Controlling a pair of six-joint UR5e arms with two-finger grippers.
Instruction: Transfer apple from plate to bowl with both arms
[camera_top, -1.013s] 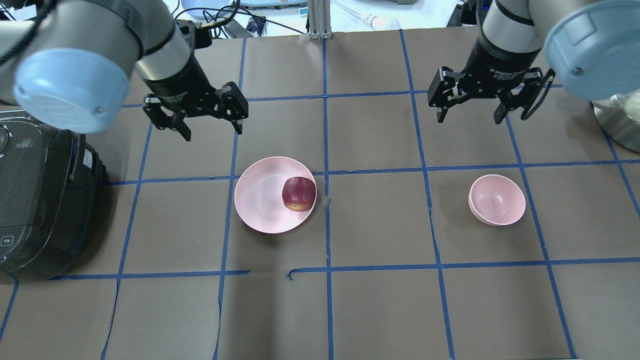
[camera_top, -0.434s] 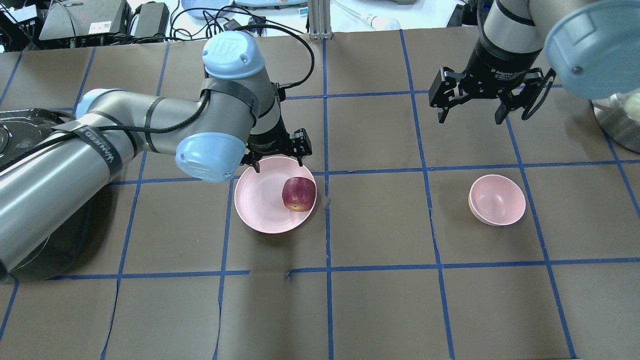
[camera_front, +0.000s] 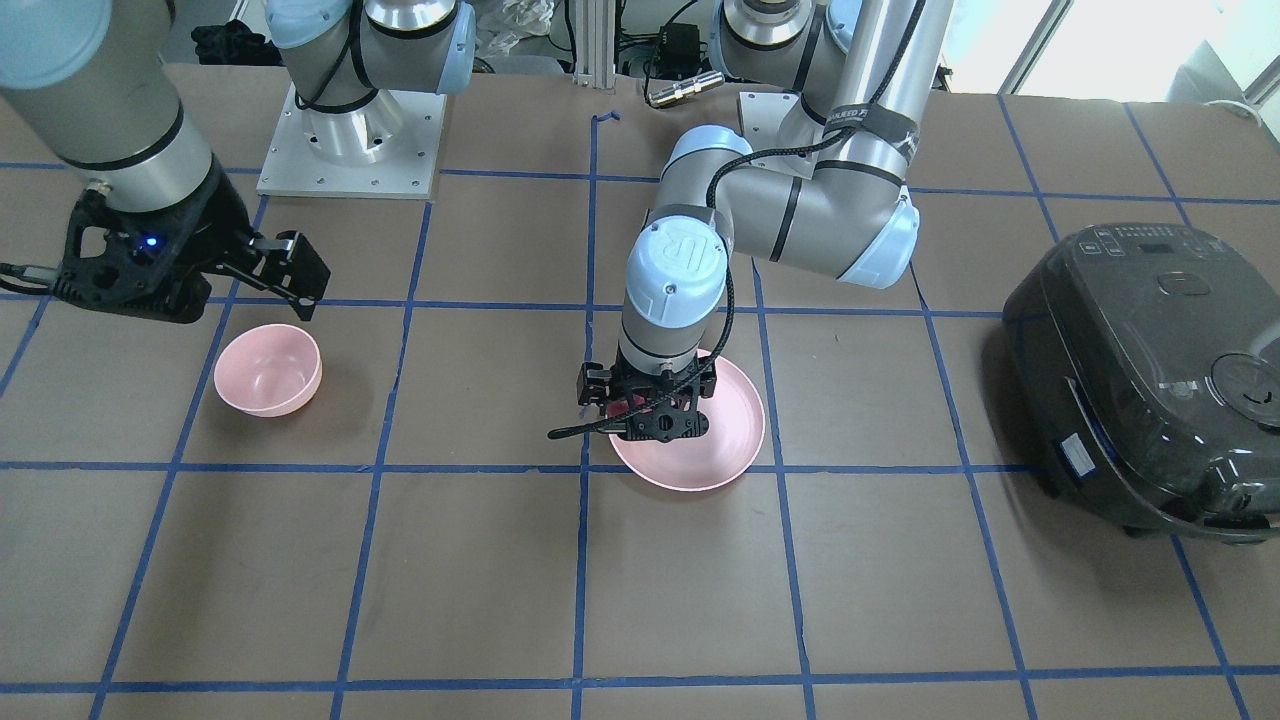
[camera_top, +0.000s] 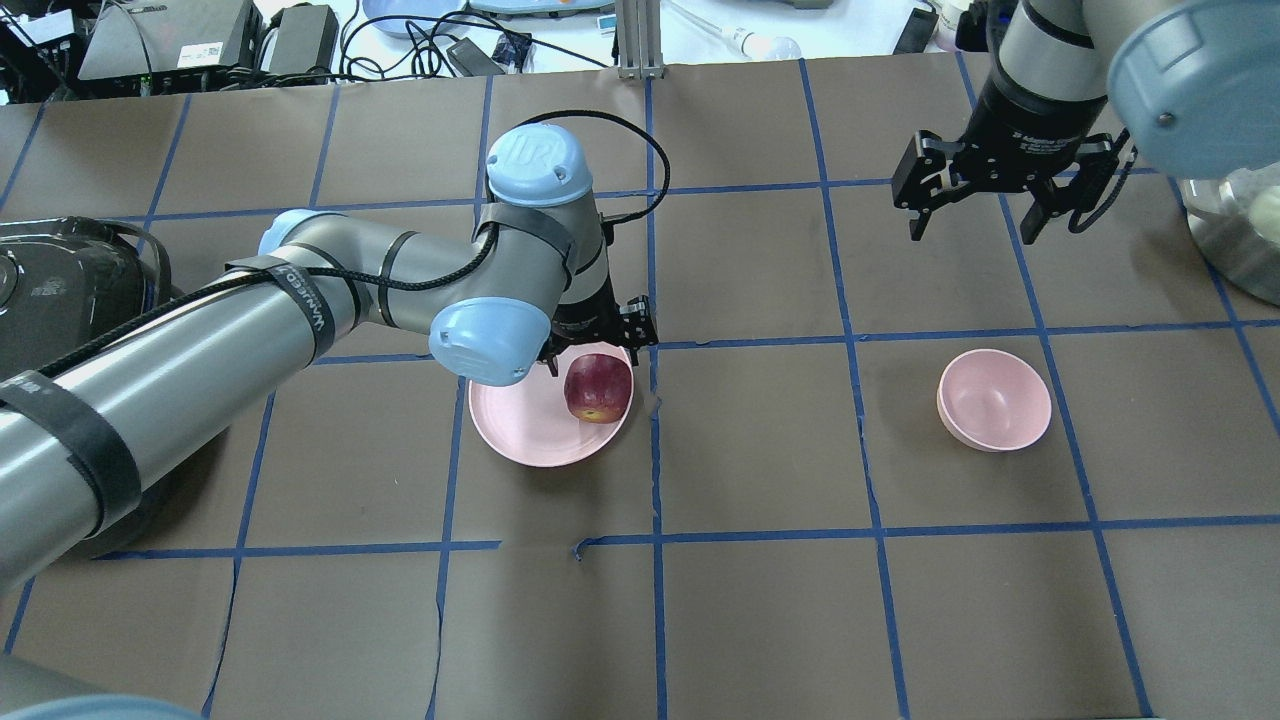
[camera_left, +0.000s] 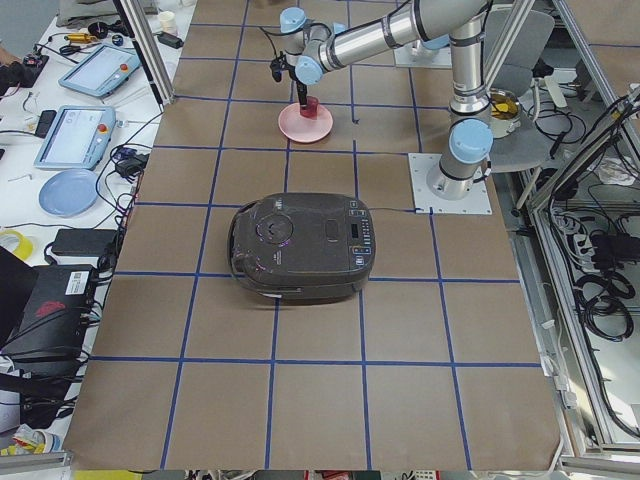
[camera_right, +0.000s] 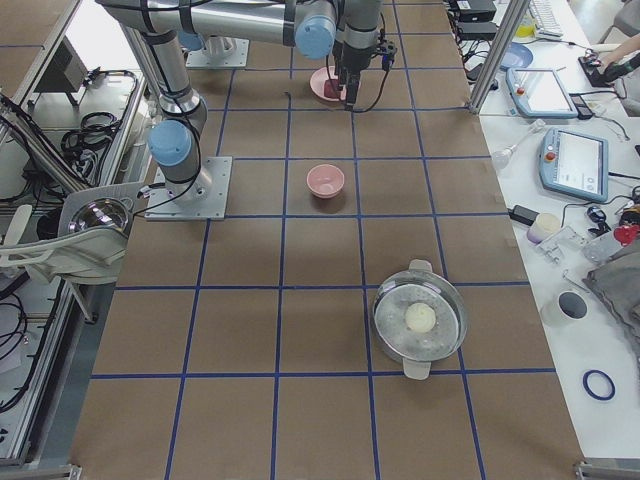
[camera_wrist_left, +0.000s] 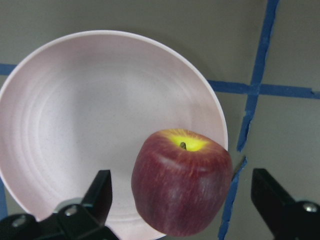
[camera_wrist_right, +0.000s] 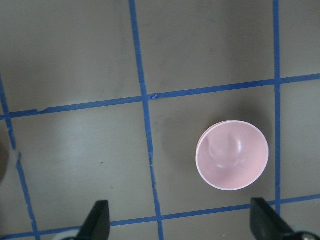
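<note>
The dark red apple (camera_top: 598, 388) lies on the right part of the pale pink plate (camera_top: 520, 420), its yellow stem end facing away from me. My left gripper (camera_top: 595, 350) is low over the plate and open, with one finger on each side of the apple (camera_wrist_left: 182, 190); the left wrist view shows gaps between its fingers (camera_wrist_left: 100, 192) and the fruit. The empty pink bowl (camera_top: 995, 400) stands to the right. My right gripper (camera_top: 972, 232) is open and empty, high and behind the bowl (camera_wrist_right: 232, 155).
A black rice cooker (camera_top: 60, 300) stands at the table's left edge under my left arm. A steel pot (camera_top: 1235, 240) holding a white ball sits at the far right. Blue tape lines grid the brown table cover (camera_top: 760, 450).
My left arm swung from the back left to the plate and came down, its open gripper now straddling the apple. My right gripper shifted slightly right.
</note>
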